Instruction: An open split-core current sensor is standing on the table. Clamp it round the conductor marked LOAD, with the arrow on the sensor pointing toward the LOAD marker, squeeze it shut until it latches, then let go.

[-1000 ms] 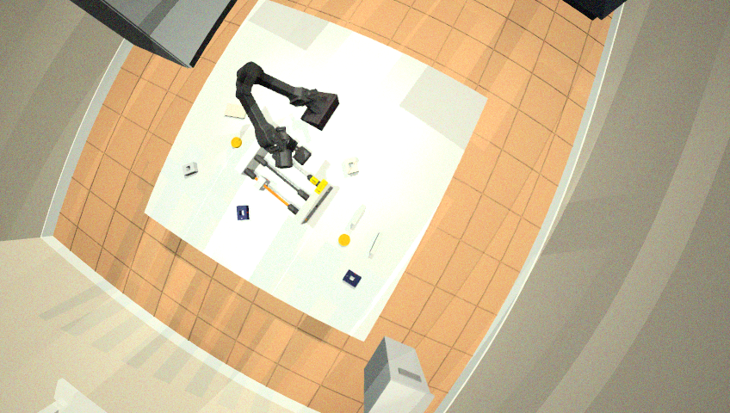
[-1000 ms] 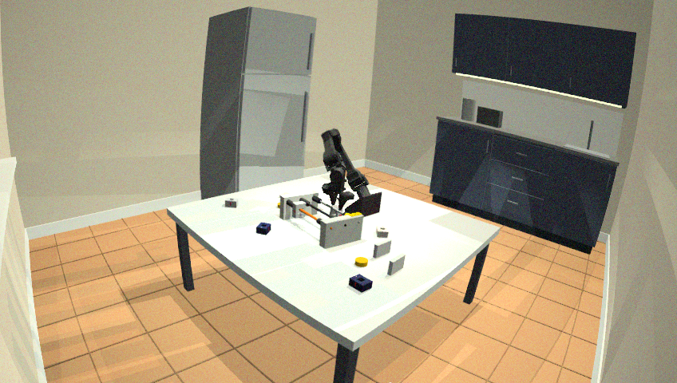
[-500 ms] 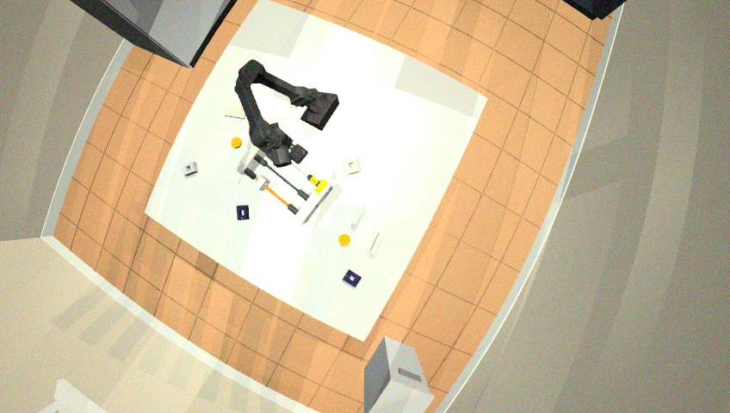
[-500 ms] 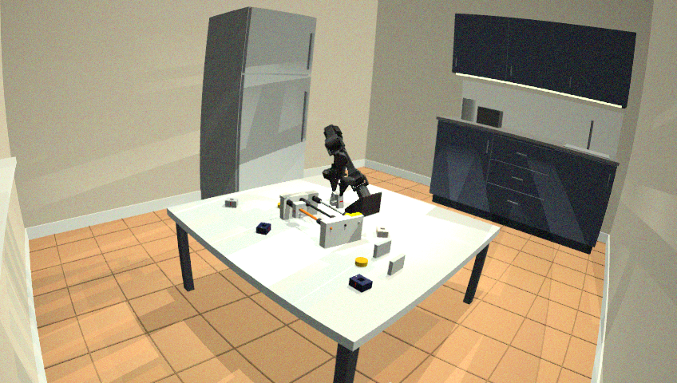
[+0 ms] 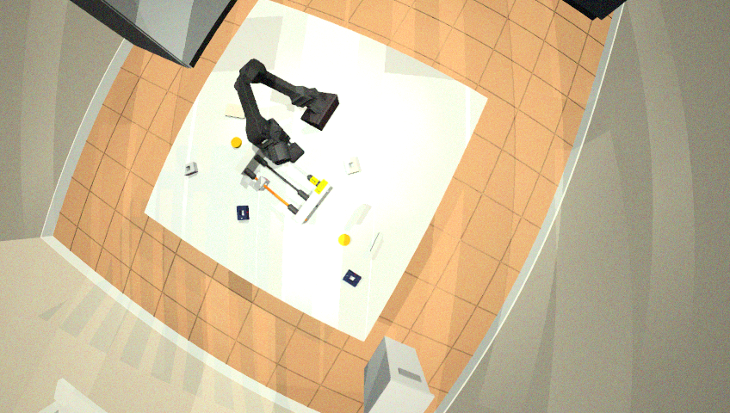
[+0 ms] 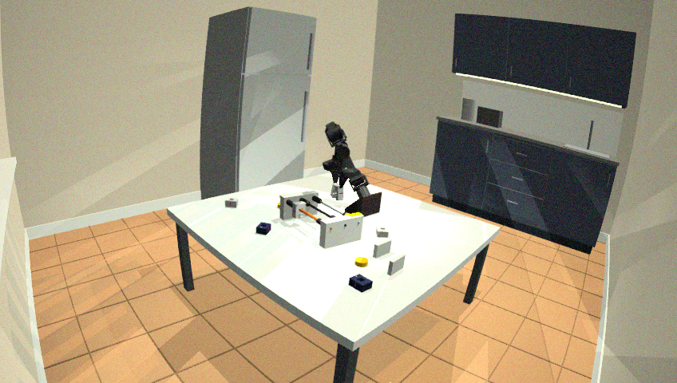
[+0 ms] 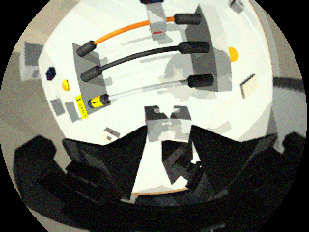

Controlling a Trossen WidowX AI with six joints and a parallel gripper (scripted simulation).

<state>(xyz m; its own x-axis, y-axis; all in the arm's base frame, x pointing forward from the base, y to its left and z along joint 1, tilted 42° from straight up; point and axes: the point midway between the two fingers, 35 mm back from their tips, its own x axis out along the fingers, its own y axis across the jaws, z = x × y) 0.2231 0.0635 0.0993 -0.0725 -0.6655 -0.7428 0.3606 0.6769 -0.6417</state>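
Note:
My gripper (image 7: 169, 128) (image 6: 338, 183) is shut on a pale grey split-core sensor (image 7: 170, 124) (image 6: 335, 192), held by its sides. The sensor's two jaws stand apart at the top in the wrist view, with a gap between them. It is on the arm's side of the rack (image 6: 340, 231) (image 5: 316, 206), apart from the conductors. The nearest conductor in the wrist view is the white one (image 7: 145, 89). A yellow sleeve (image 7: 98, 101) and a yellow tag (image 7: 81, 106) (image 5: 321, 187) are at its left end; the tag's lettering is too small to read surely. The sensor's arrow is not discernible.
A black conductor (image 7: 140, 54) (image 5: 281, 176) and an orange one (image 7: 121, 29) (image 5: 276, 196) run alongside. A grey block (image 7: 155, 23) (image 5: 261, 183) sits round the orange one. Dark blue blocks (image 5: 243, 212) (image 5: 351, 277), a white block (image 5: 352, 168) and yellow discs (image 5: 236, 142) (image 5: 343, 239) lie around.

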